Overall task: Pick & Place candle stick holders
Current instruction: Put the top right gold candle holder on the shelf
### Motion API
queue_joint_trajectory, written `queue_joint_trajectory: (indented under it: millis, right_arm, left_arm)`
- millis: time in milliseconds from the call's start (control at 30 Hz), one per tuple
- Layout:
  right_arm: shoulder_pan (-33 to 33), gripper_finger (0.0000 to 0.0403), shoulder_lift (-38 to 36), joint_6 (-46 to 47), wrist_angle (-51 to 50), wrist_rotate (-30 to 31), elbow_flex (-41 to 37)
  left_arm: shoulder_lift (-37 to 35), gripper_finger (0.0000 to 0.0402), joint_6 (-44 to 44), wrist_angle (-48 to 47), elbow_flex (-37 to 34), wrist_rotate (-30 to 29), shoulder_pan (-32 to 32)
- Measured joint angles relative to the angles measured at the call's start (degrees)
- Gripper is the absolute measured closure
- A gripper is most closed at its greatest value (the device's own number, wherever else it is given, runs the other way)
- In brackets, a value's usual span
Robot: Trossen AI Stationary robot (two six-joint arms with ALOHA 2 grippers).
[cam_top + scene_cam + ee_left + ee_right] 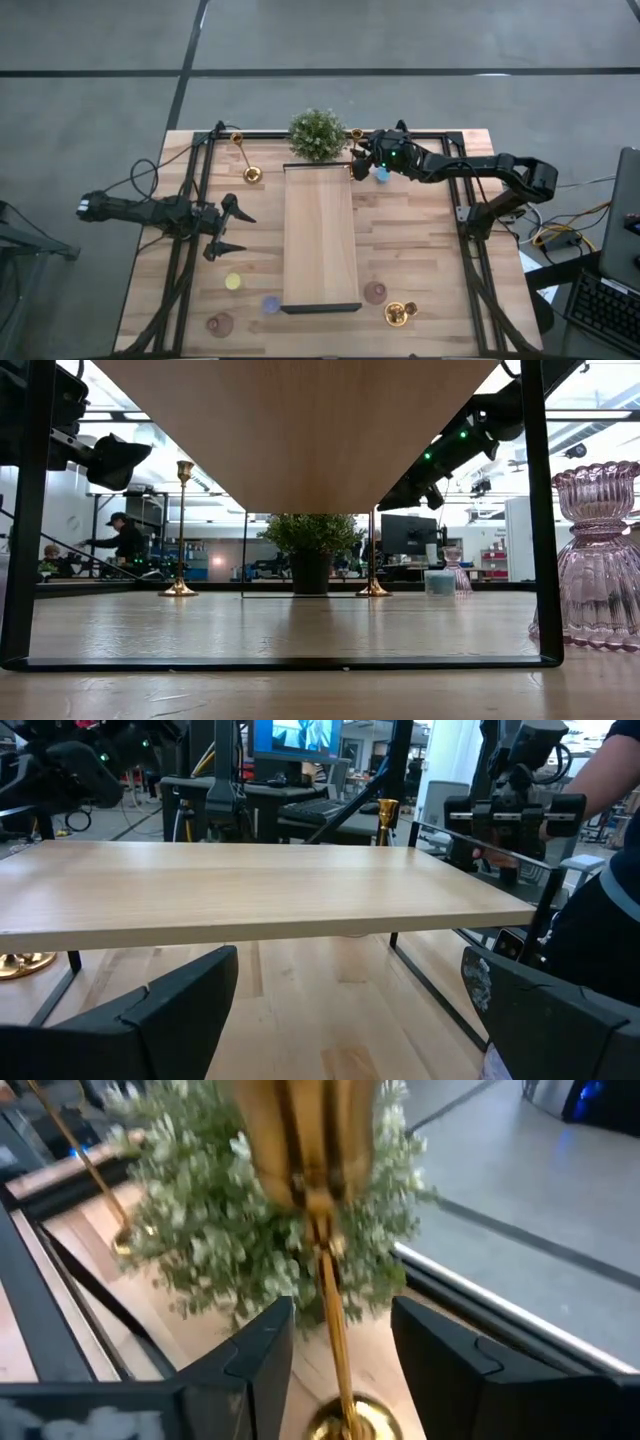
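Observation:
A gold holder (pixel 335 1320) stands upright on its round base next to the bushy plant (pixel 317 133), at the far end of the raised wooden shelf (pixel 320 235). My right gripper (pixel 340 1350) is open, with one finger on each side of the holder's slim stem and a gap on both sides. A second gold holder (pixel 245 160) stands at the far left. A third (pixel 400 313) is at the near right. My left gripper (pixel 230 231) is open and empty, left of the shelf.
A blue holder (pixel 381 175) sits under my right arm. Yellow (pixel 233 282) and purple (pixel 271 304) ones sit near left. Pinkish glass ones stand near left (pixel 219 323), near right (pixel 375 292) and far back (pixel 455 570). Black frame rails (pixel 200 180) run along the table's sides.

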Motion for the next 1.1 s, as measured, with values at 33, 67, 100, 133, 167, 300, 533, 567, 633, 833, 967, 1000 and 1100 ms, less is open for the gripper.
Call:
queue_joint_trajectory:
  millis: [33,67,100,133,167,300,533,567,633,833,967,1000,1100]
  right_arm:
    - [0.0,0.0241,0.3,0.0,1.0,0.0,0.0]
    - [0.0,0.0244,0.6,0.0,2.0,0.1,0.0]
    - [0.0,0.0247,0.9,0.0,2.4,0.1,0.0]
    - [-0.1,0.0251,1.1,0.1,2.4,0.2,0.0]
    - [-0.1,0.0255,1.3,0.2,2.4,0.3,0.0]
    - [-0.2,0.0277,1.1,0.5,2.5,0.4,0.0]
    - [-0.4,0.0339,0.6,0.6,2.6,-0.1,0.0]
    - [-0.4,0.0350,0.6,0.6,2.6,-0.2,0.0]
    - [-0.4,0.0373,0.6,0.5,2.8,-0.2,0.0]
    - [-0.4,0.0386,-0.5,0.6,2.5,-0.6,0.0]
    - [-0.4,0.0388,-3.9,0.1,2.5,-0.1,-0.1]
    - [-0.5,0.0388,-4.9,-0.3,2.3,0.0,-0.1]
    - [-0.6,0.0388,-8.6,-2.6,1.8,0.0,-0.1]
  left_arm:
    - [0.0,0.0014,0.0,0.0,0.0,0.0,0.0]
    - [0.0,0.0014,0.0,0.0,0.0,0.0,0.0]
    - [0.0,0.0014,0.0,0.0,0.0,0.0,0.0]
    - [0.0,0.0014,0.0,0.0,0.0,0.0,0.0]
    - [0.0,0.0014,0.0,0.0,0.0,0.0,0.0]
    - [0.0,0.0014,0.0,0.0,0.0,0.0,0.0]
    - [0.0,0.0014,0.0,0.0,0.0,0.0,0.0]
    - [0.0,0.0014,0.0,0.0,0.0,0.0,0.0]
    - [0.0,0.0014,0.0,0.0,0.0,0.0,0.0]
    - [0.0,0.0014,0.0,0.0,0.0,0.0,0.0]
    - [0.0,0.0014,0.0,0.0,0.0,0.0,0.0]
    - [0.0,0.0014,0.0,0.0,0.0,0.0,0.0]
    - [0.0,0.0014,0.0,0.0,0.0,0.0,0.0]
